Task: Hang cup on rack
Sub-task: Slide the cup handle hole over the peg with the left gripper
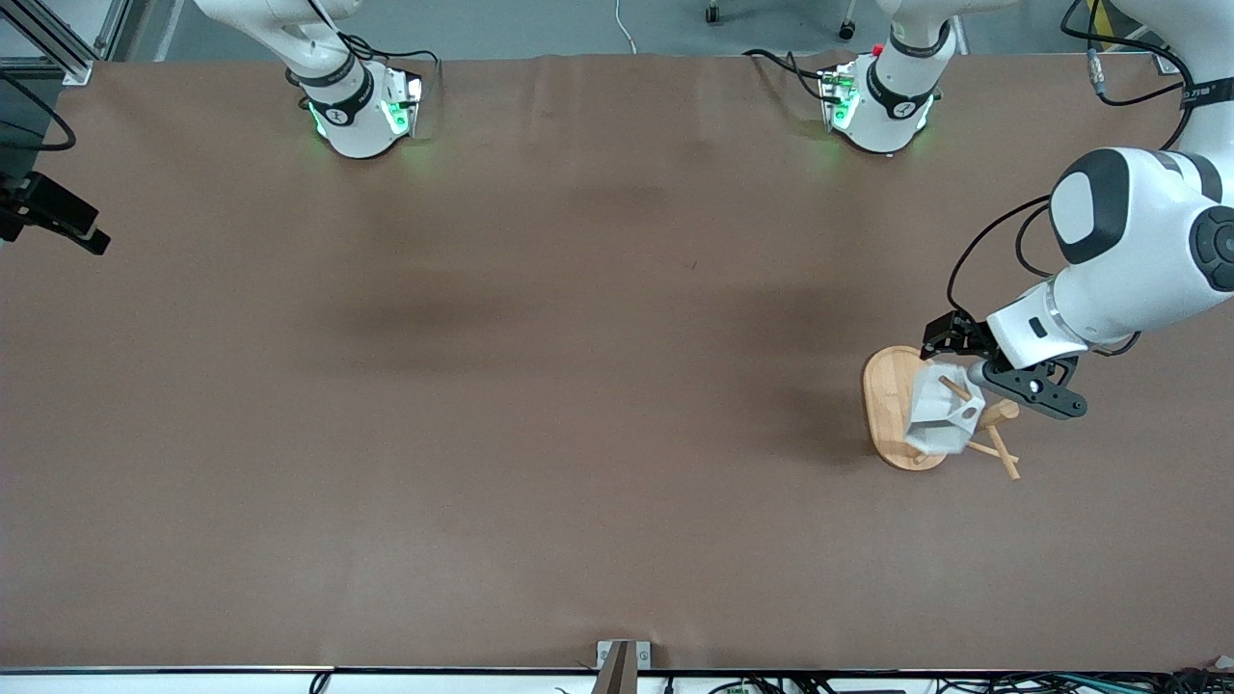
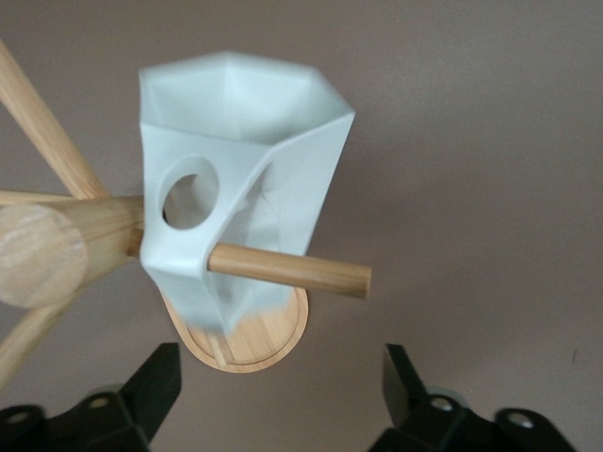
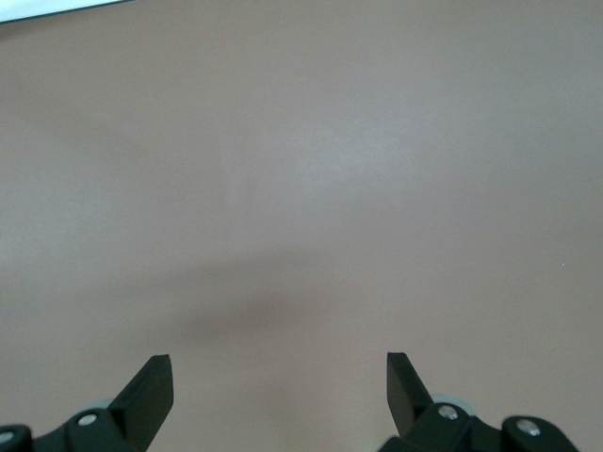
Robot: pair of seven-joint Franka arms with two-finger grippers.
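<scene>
Brown table covering runs the whole width, bare at the right arm's end; my right gripper waits over that bare stretch, fingers spread wide and holding nothing, and I can pick it out in the front view.

Moving toward the left arm's end, I see the rack standing on its oval base, and the cup hanging on it; the left wrist view shows a peg coming out from under the cup's handle, while the round hole in that handle looks empty, so I judge the cup may be resting on the peg rather than threaded over it; I cannot tell for sure.

My left gripper sits just beside the cup, over the rack, fingers wide apart and gripping nothing.

Risks as I judge them: if the cup is only perched, a small knock slides it off the peg's end; pulling the gripper away carelessly could clip the peg or post and tip the light rack; a finger brushing the cup could twist it loose.
</scene>
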